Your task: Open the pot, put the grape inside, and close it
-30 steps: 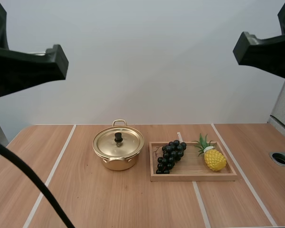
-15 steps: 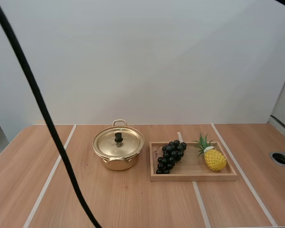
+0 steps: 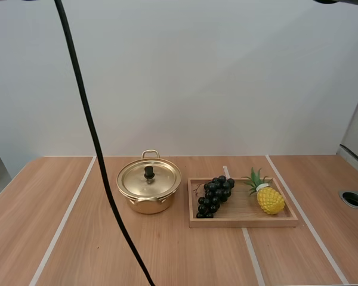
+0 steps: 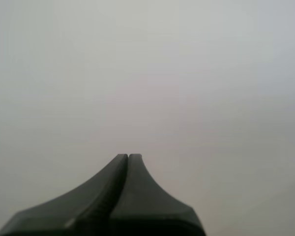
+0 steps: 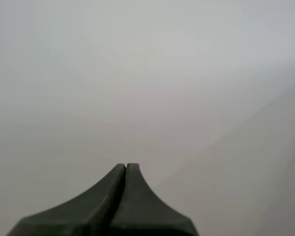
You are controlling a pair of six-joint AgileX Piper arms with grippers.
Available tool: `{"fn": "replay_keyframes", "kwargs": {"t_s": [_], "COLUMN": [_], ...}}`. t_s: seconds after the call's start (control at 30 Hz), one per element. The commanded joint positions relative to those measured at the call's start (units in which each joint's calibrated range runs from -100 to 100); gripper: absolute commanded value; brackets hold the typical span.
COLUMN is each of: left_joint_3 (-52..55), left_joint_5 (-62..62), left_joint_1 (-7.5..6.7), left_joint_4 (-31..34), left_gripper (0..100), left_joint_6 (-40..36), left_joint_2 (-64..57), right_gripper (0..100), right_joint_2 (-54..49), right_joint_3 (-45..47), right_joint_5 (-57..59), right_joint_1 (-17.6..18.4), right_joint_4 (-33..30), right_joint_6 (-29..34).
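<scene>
A gold pot (image 3: 148,189) stands on the wooden table with its lid (image 3: 149,178) on, a black knob in the lid's middle. To its right a bunch of dark grapes (image 3: 215,195) lies at the left end of a wooden tray (image 3: 243,221). My left gripper (image 4: 128,156) is shut on nothing, its fingers together as one dark wedge against a plain pale wall. My right gripper (image 5: 126,165) is shut the same way, facing a pale wall.
A yellow toy pineapple (image 3: 267,196) lies at the right end of the tray. A round hole (image 3: 353,199) sits in the table near its right edge. Pale stripes run front to back across the tabletop.
Both arms, seen a second ago at the upper corners of the high view, have risen out of it. Pot, grapes and tray have not moved.
</scene>
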Motion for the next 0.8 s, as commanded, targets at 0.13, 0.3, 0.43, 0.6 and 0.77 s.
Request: {"fn": "replay_keyframes", "kwargs": {"t_s": [0.13,0.3,0.43,0.6,0.77], "left_joint_3": [-0.3,-0.3,-0.3,-0.3,-0.3], "left_joint_5": [1.5,3.6,3.8,5.0,9.6], "left_joint_1": [0.02,0.02,0.02,0.02,0.02], "left_joint_4": [0.4,0.4,0.4,0.3,-3.5], "left_gripper": [1,28,87,100,100], "left_joint_6": [0.6,4.3,7.1,12.1,17.8], "left_joint_2": [4.2,5.1,5.6,5.3,5.3], "right_gripper": [0,22,100,100,100], "right_joint_2": [1.8,1.7,1.7,1.7,1.7], "right_joint_3": [-0.6,-0.8,-0.8,-0.8,-0.8], "right_joint_5": [2.9,6.8,11.1,11.1,10.4], "right_joint_1": [-0.3,-0.3,-0.3,-0.3,-0.3], "right_joint_4": [-0.2,-1.1,-0.6,-0.3,0.5], "right_joint_6": [0.1,-1.0,-6.4,-12.6,-12.6]}}
